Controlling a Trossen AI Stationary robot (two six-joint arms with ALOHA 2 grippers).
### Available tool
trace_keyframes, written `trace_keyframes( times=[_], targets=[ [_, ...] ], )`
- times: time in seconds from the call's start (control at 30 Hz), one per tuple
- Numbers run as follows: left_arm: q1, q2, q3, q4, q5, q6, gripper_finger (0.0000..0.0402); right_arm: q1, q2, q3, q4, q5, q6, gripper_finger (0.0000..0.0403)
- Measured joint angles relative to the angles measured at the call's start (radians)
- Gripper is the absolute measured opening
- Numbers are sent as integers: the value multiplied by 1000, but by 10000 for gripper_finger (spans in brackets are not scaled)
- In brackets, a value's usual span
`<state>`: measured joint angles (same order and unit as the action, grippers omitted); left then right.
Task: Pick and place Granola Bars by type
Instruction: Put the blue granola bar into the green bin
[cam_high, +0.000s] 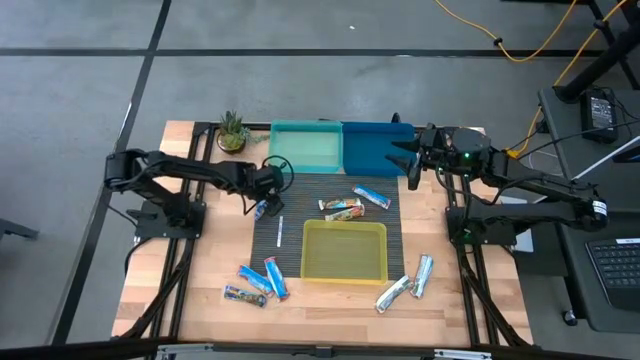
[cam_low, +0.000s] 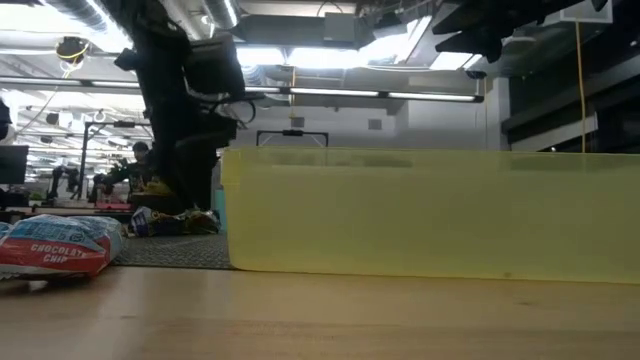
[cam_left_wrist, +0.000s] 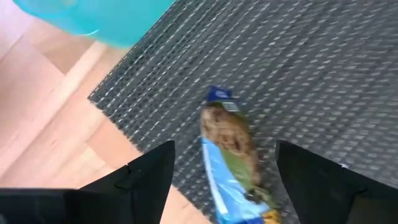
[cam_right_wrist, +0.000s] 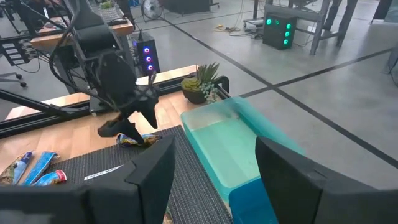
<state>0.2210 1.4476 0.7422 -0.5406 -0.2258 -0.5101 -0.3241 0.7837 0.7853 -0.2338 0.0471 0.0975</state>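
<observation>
1. Mat (cam_high: 300, 225) of dark weave covers the table's (cam_high: 180, 290) middle in the high view, with a yellow bin (cam_high: 345, 274) at its 6 o'clock edge and a teal bin (cam_high: 305, 148) and a blue bin (cam_high: 372, 148) at 12. The left gripper (cam_high: 268, 198) hangs over a blue granola bar (cam_high: 262, 210) at the mat's 9 o'clock edge. Three bars (cam_high: 356, 204) lie near the mat's centre, three bars (cam_high: 257, 282) at 7 o'clock from the yellow bin, two silver bars (cam_high: 407, 284) at 4 o'clock. The right gripper (cam_high: 405, 158) hovers over the blue bin.
2. Low view: the yellow bin (cam_low: 430, 210) fills the middle; a chocolate chip bar (cam_low: 60, 245) lies at 9 o'clock of it.
3. Left wrist view: the left gripper (cam_left_wrist: 225, 165), fingers (cam_left_wrist: 149, 174) spread, straddles the blue granola bar (cam_left_wrist: 233, 155) lying on the mat (cam_left_wrist: 298, 74).
4. Right wrist view: the right gripper (cam_right_wrist: 214, 165), fingers (cam_right_wrist: 152, 171) spread and holding nothing, faces the teal bin (cam_right_wrist: 233, 143) and a potted plant (cam_right_wrist: 200, 82).
</observation>
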Motion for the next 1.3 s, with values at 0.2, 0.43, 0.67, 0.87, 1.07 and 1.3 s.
trace_keyframes(
  times=[0.2, 0.43, 0.67, 0.87, 1.07, 1.3],
  targets=[
    [13, 54, 0, 7, 43, 18, 268, 0, 0, 0, 0, 0, 0, 223],
    [23, 96, 0, 52, 101, 45, 247, 0, 0, 0, 1, 0, 2, 223],
    [37, 113, 0, 55, 128, 41, 177, 0, 0, 0, 1, 0, 3, 223],
    [36, 107, 2, 46, 123, 14, 110, 0, 0, 0, 1, 0, 3, 223],
    [37, 98, 49, -11, 221, 8, 62, 0, 0, 0, -2, 0, 1, 223],
    [35, 26, 208, -154, 269, 48, 41, 0, 0, 0, -6, 0, 0, 223]
  ],
)
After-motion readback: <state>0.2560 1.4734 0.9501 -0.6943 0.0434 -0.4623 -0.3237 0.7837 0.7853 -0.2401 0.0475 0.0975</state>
